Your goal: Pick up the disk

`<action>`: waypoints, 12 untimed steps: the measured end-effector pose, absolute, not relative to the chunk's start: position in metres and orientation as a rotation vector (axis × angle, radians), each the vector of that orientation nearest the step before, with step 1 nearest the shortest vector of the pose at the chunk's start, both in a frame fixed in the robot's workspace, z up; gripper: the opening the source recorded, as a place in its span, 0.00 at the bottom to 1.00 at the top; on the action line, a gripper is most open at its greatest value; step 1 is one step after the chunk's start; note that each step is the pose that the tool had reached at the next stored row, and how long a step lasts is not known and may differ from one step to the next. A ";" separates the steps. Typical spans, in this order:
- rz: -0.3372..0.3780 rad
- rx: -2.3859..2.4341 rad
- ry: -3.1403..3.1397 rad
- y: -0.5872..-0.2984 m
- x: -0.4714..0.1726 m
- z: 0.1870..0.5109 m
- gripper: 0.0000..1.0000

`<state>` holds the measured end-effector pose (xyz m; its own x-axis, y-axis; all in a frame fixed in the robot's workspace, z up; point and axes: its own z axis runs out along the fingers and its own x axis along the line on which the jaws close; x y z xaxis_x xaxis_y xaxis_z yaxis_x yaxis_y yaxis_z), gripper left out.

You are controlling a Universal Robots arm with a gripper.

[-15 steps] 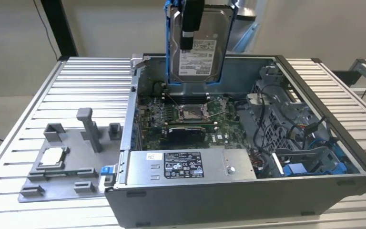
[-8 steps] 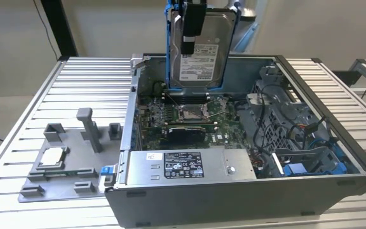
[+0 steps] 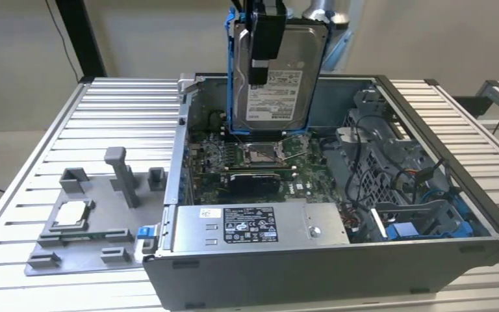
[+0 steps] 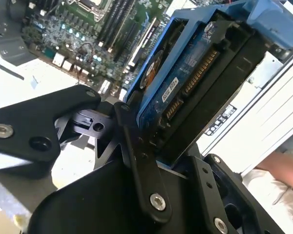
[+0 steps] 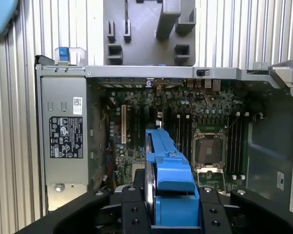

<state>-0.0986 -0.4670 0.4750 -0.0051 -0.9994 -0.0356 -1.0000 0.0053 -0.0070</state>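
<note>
Slatted table [image 3: 85, 117], gripper [image 3: 262, 49] clamping disk [image 3: 275, 84] above open case [image 3: 336, 266], second wrist view shows connectors

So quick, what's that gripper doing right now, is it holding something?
Gripper: closed on the disk, holding it upright in the air above the open computer case.

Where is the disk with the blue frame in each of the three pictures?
Exterior view: the disk hangs upright in the hand, above the open computer case.
Second wrist view: the disk is close up, clamped between the black fingers.
First wrist view: the disk is seen edge-on over the motherboard.
Shared landmark: the processor socket.
</note>
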 end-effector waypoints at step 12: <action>0.031 -2.186 2.214 -0.499 -0.099 0.474 0.00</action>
<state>-0.0986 -0.4995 0.4745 -0.0129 -0.9993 -0.0356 -0.9999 0.0132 -0.0070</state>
